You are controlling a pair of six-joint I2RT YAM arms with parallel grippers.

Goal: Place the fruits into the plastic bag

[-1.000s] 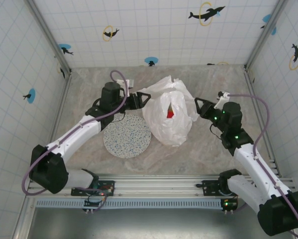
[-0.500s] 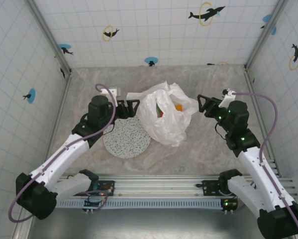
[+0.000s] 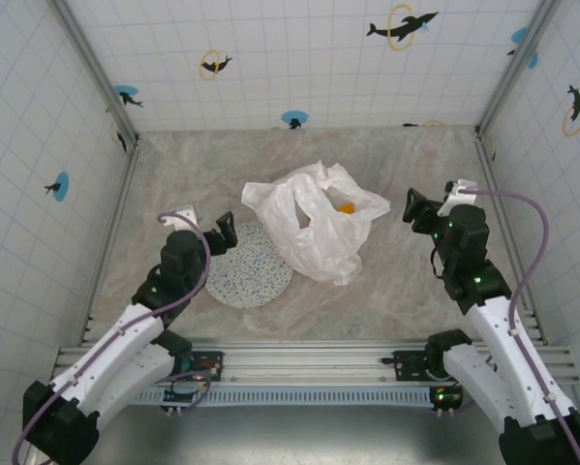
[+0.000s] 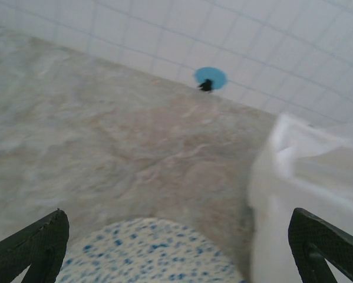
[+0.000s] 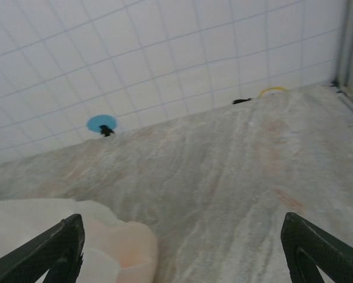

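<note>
Crinkled translucent plastic bag at centre, round orange fruit inside, speckled flat plate lower left, my left gripper and right gripper spread wide

White arms, black joints, purple cables

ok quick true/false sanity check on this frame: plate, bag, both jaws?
1. An orange fruit shows inside the white bag. True.
2. The left jaws are shut on the bag. False: they stand wide open, apart from the bag, over the far edge of the plate.
3. The speckled plate has no fruit on it. True.
4. The right jaws hold a fruit. False: they are open with nothing between them, off to the right of the bag.
</note>
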